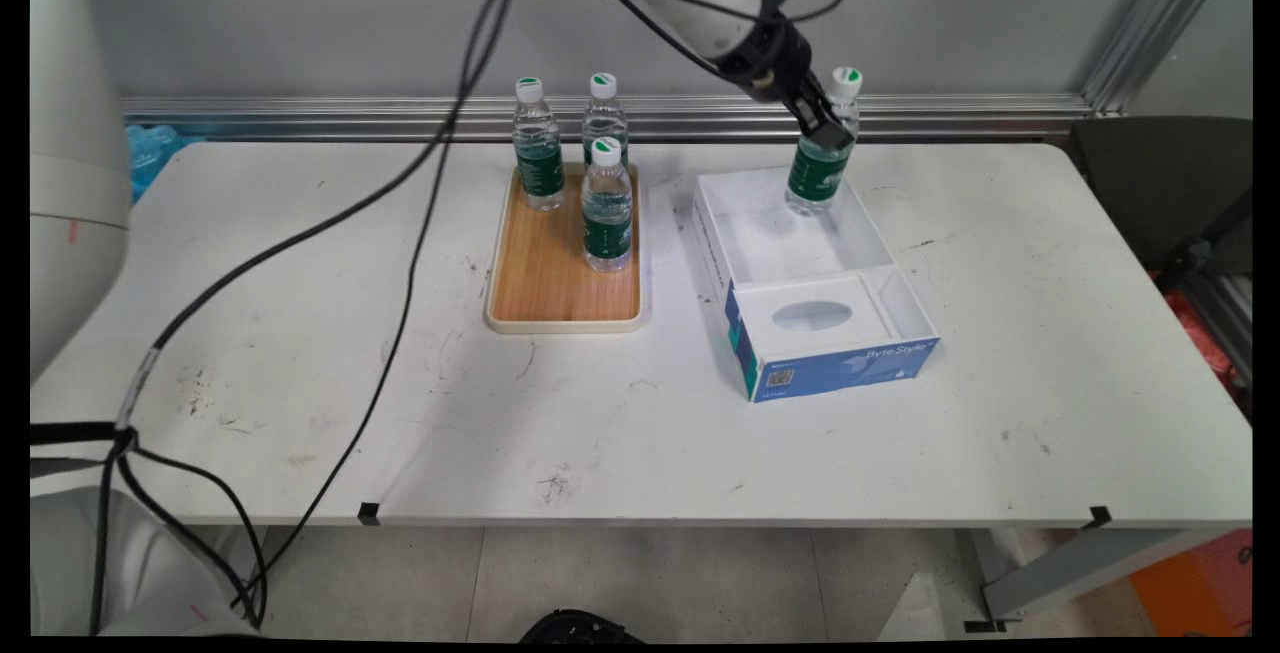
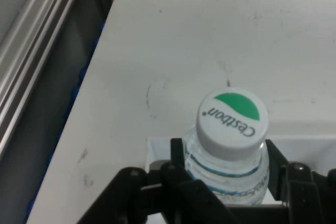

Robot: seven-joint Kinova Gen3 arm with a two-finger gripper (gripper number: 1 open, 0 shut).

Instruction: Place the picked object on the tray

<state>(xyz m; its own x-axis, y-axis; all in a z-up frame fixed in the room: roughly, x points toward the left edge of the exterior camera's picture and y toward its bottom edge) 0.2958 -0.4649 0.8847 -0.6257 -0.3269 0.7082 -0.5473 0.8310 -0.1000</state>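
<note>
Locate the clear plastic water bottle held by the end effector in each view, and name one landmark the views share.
Main view: clear plastic water bottle, upper centre-right, in the white open box.
Hand view: bottom centre, between the fingers.
Shared landmark: its green-and-white cap.

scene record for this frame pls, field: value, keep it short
claw: shut on held bottle, fingers either side of its shoulder just below the cap
held bottle: upright, green label, white and green cap, at the far end of the box
box: white open carton with blue front, right of tray; near end holds a white insert with an oval hole
tray: wooden, cream rim, left of box
tray bottles: three, upright, capped, at the tray's far end
table: white, scuffed
</note>
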